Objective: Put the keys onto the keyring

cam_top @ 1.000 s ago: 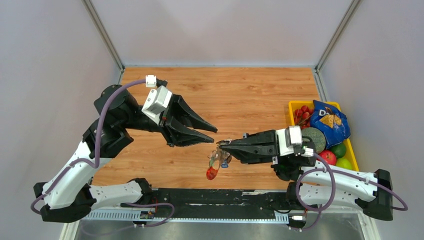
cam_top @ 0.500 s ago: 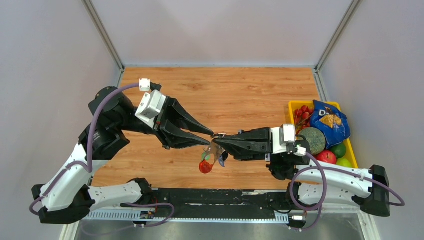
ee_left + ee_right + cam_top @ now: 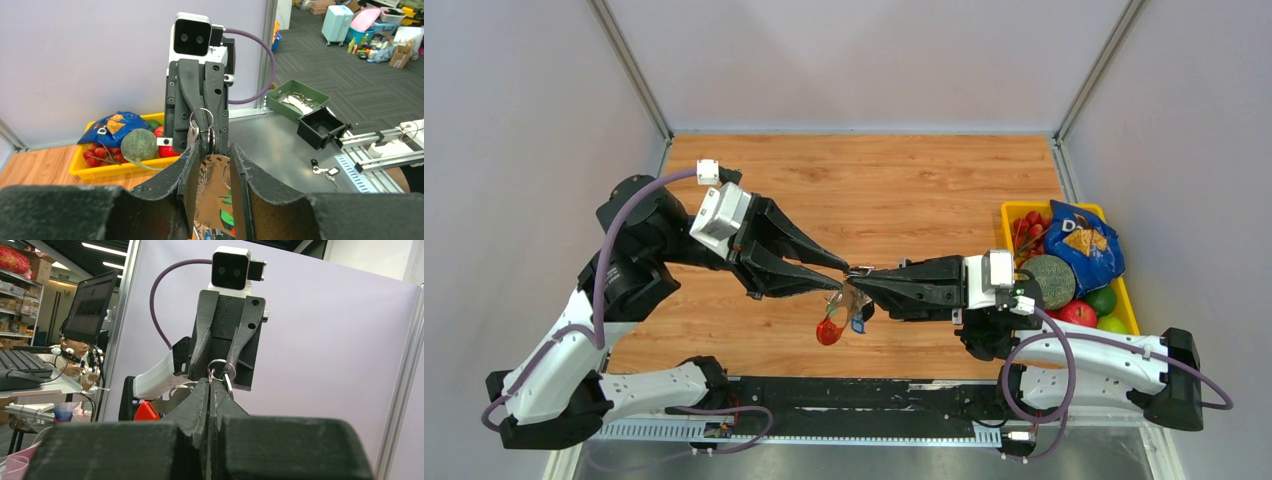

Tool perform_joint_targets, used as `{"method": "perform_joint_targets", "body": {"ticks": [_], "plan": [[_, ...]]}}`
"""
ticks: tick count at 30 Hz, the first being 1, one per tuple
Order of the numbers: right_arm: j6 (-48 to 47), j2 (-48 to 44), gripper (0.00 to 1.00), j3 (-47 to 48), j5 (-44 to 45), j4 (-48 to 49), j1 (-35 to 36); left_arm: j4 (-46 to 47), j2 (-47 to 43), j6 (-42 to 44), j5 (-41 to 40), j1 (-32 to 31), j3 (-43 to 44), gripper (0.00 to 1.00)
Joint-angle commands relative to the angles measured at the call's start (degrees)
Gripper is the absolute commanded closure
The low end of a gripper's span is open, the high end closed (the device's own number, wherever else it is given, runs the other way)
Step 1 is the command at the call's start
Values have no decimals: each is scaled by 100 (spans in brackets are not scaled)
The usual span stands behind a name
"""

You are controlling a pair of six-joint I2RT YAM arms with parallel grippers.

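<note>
Wooden table (image 3: pixel 904 180). Above its near middle my right pincer (image 3: pixel 856 277) is clenched on the keyring (image 3: pixel 846 305); my left pincer (image 3: pixel 840 276), parted, straddles the ring. I should close gently, keeping the ring steady.

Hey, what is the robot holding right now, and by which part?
The right gripper pinches the keyring by its thin metal ring; the red tag hangs below. The left gripper's jaws stand apart.

Left gripper (image 3: pixel 840 277) has stayed almost still near centre frame, meeting right gripper (image 3: pixel 856 279); that one slid slightly left; keyring (image 3: pixel 831 330) shifted left too.
</note>
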Motion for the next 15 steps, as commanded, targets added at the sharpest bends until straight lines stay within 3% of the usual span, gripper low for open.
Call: {"method": "perform_joint_targets", "body": {"ticks": [1,15], "plan": [[-136,-2,100,323,41,194,82,-85,-88,183,-111,13,78,64],[-348,151,100,479,35,-47,175,-45,-147,196,-226,9,59,63]]}}
